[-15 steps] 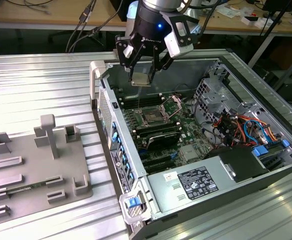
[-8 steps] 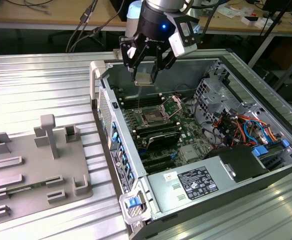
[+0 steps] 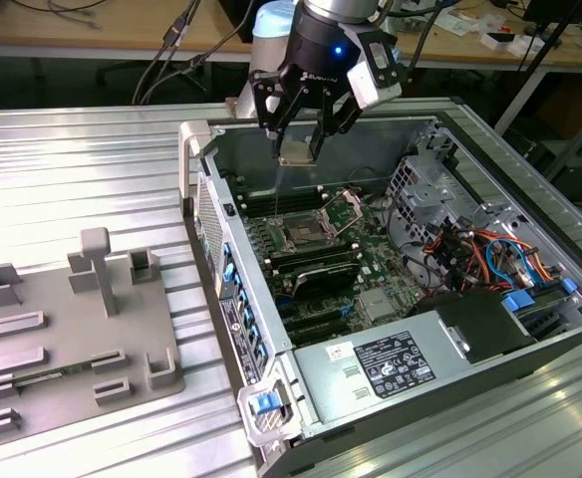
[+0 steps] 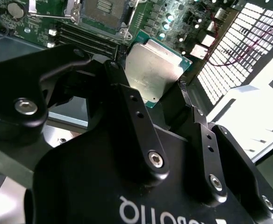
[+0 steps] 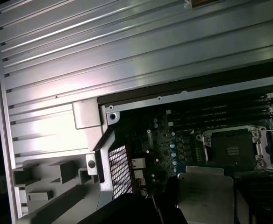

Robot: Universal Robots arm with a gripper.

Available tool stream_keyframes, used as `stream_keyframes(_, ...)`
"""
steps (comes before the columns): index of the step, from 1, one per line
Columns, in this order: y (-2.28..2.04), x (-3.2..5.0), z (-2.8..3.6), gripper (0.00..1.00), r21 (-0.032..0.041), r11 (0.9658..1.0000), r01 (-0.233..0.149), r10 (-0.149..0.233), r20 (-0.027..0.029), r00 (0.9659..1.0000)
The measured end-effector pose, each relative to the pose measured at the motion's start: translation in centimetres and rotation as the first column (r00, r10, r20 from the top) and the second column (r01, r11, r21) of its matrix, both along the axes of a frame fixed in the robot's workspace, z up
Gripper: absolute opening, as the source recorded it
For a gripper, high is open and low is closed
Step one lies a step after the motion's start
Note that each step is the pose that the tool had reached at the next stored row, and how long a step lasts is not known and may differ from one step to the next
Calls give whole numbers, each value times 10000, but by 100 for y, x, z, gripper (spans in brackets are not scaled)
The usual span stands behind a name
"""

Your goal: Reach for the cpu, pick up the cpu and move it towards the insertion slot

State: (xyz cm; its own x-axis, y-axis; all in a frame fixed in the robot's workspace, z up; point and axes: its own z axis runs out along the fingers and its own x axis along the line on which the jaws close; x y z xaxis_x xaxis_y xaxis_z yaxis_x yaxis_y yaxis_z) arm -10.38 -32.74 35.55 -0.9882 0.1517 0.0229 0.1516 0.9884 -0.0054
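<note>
The black gripper (image 3: 299, 149) is clamped on the cpu (image 3: 296, 152), a small flat square chip held clear above the open computer case (image 3: 530, 224). In the second wrist view the cpu (image 4: 155, 70) shows a brushed, silvery metal top with a thin green rim, pinched at its edges between matte black fingers (image 4: 127, 100). The insertion slot (image 3: 302, 235) lies below it on the green circuit board (image 3: 371, 264): a square metal frame with a dark centre, its hinged frame apparently raised, though the angle is poor. Long black memory slots (image 3: 316, 269) run beside it. A grey moulded plastic tray (image 3: 62, 334) with rectangular recesses sits well apart on the ribbed aluminium table (image 3: 72, 169).
</note>
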Motion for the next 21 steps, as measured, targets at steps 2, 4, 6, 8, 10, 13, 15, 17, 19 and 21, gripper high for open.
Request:
stream_keyframes(2,31,52,-7,55,-18,10000,-5,5,-1,10000)
stream_keyframes(4,60,102,-12,55,-24,10000,-12,12,-1,10000)
stream_keyframes(6,79,145,-14,55,-25,10000,-32,32,0,10000)
stream_keyframes(8,87,183,-14,55,-24,9999,-112,112,0,9999)
stream_keyframes(10,90,204,-14,55,-24,9998,-196,196,-1,9998)
stream_keyframes(13,95,217,-9,55,-24,9995,-306,306,-1,9995)
stream_keyframes(15,101,218,3,55,-23,9994,-341,341,0,9994)
stream_keyframes(17,110,219,28,55,-24,9992,-393,393,0,9992)
stream_keyframes(19,111,218,37,55,-23,9988,-481,481,0,9988)
stream_keyframes(21,111,218,42,55,-23,9976,-691,691,0,9976)
